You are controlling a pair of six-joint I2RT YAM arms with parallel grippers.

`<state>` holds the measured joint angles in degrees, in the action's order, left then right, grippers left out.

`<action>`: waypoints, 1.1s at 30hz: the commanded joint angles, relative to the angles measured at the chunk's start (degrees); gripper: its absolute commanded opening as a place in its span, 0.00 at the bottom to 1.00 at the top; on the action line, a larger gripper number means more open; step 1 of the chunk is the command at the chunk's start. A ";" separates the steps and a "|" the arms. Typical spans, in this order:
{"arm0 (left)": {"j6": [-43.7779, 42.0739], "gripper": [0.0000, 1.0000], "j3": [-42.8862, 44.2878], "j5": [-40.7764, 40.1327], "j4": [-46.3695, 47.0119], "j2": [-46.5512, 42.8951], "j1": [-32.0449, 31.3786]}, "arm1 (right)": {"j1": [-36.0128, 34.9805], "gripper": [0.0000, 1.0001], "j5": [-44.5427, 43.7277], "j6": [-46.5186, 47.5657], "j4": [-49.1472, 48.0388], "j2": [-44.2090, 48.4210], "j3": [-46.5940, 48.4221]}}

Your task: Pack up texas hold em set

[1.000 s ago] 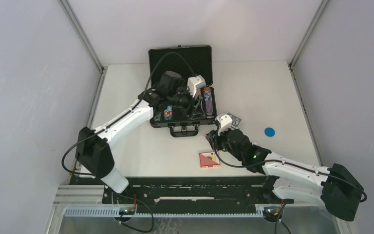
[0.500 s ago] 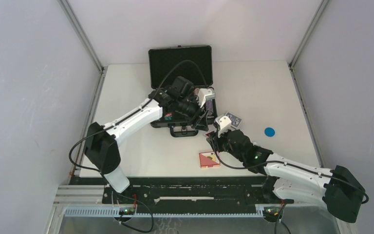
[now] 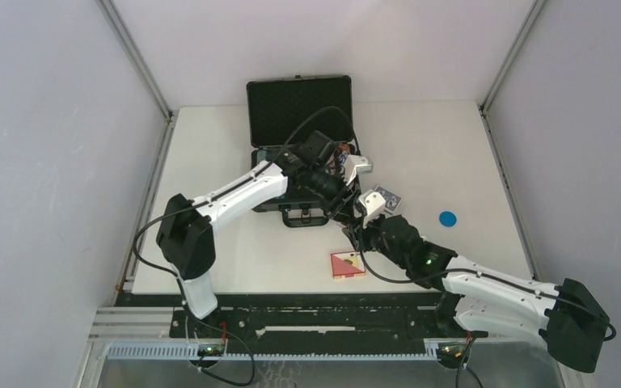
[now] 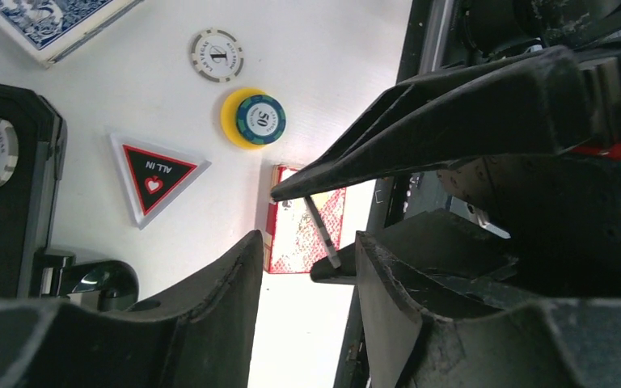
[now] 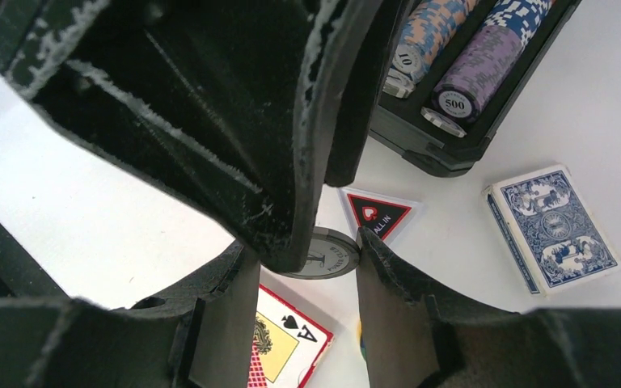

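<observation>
- Step in hand: gathering loose pieces off the bench (image 3: 234,250) for the briefcase (image 3: 297,105). It sits open at the far middle, lid up, with chip rows (image 5: 469,73) slotted inside.
- right gripper (image 5: 306,250): about half-closed on a grey chip (image 5: 327,257), pinched across its rim, close to the triangular button (image 5: 380,212).
- left gripper (image 4: 303,315): medium gap, nothing in it. It reaches past the case's front right corner, fingers right beside the right one's (looks like a handover, my guess).
- Loose on bench: blue deck (image 5: 554,226), red deck (image 3: 348,264), white chip (image 4: 217,55), 50 chip (image 4: 260,117) on yellow button (image 4: 228,123), blue disc (image 3: 448,218).
- Next: left fingers need to line up on the chip's free faces and close before right lets go. Tight quarters, so finger clash is a risk.
</observation>
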<state>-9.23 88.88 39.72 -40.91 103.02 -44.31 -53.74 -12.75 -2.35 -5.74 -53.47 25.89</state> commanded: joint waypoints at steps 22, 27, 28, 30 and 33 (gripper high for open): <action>-7.35 0.36 1.72 3.80 -6.20 0.97 -2.97 | 0.55 0.30 -0.30 0.24 1.38 5.02 2.93; -7.08 0.12 2.65 3.95 -6.64 2.42 -3.00 | 0.53 0.30 -0.17 0.43 1.09 4.72 2.98; -6.99 0.06 2.69 3.96 -6.64 2.52 -3.05 | 0.52 0.30 -0.17 0.49 1.06 4.58 2.94; -6.94 0.00 2.87 3.96 -6.64 2.62 -3.06 | 0.64 0.30 -0.34 0.63 0.87 4.23 2.94; -7.02 0.00 2.85 3.95 -6.59 2.71 -3.06 | 0.62 0.30 -0.25 0.68 0.66 3.92 2.94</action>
<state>-15.18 89.38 43.22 -44.42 105.23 -46.94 -53.65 -11.38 -2.33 -0.19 -50.00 25.91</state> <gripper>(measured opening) 0.018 0.473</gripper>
